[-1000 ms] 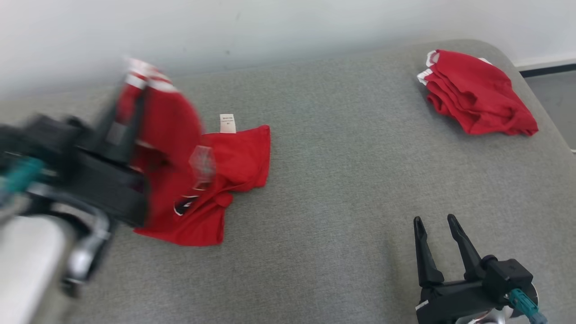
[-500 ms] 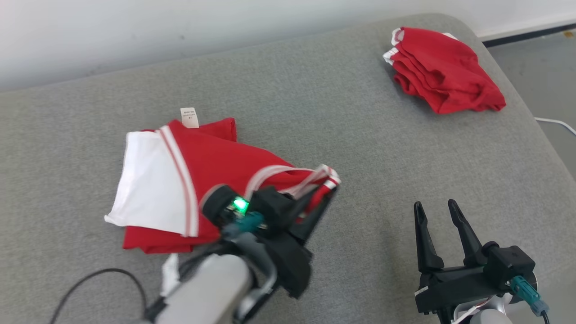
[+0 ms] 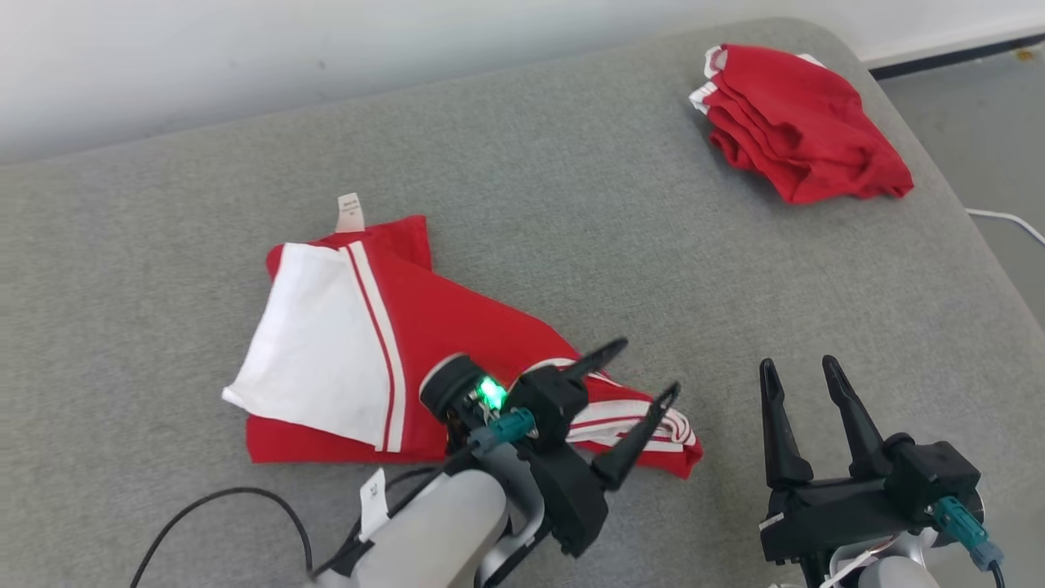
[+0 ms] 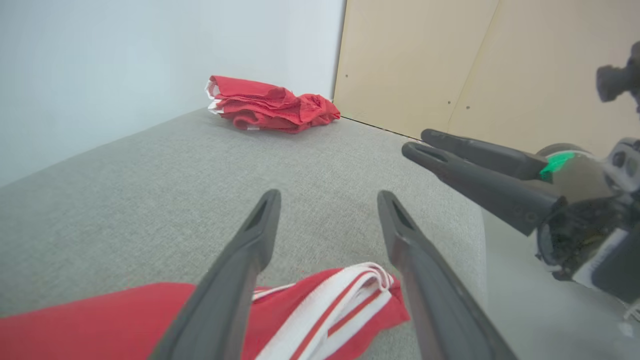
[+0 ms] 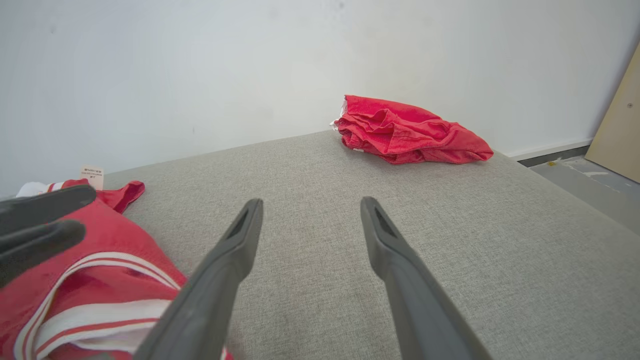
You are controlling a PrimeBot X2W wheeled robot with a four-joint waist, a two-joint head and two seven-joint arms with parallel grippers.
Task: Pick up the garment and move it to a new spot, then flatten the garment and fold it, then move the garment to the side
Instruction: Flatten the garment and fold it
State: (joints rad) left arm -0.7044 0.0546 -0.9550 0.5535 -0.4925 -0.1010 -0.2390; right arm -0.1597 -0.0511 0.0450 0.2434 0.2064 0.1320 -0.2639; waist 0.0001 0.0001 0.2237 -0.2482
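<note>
Red garment (image 3: 473, 327) runs far-left to near-right, striped end beneath the spread left tool (image 3: 649, 366); right tool (image 3: 798, 362) spread too.

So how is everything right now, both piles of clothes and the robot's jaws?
Red and white shirt: lying loosely folded on the grey cushion, not held.
Red pile: bunched up at the far right corner.
Left jaws: open, over the shirt's striped edge.
Right jaws: open, empty, over bare cushion.
Green light: on.
</note>
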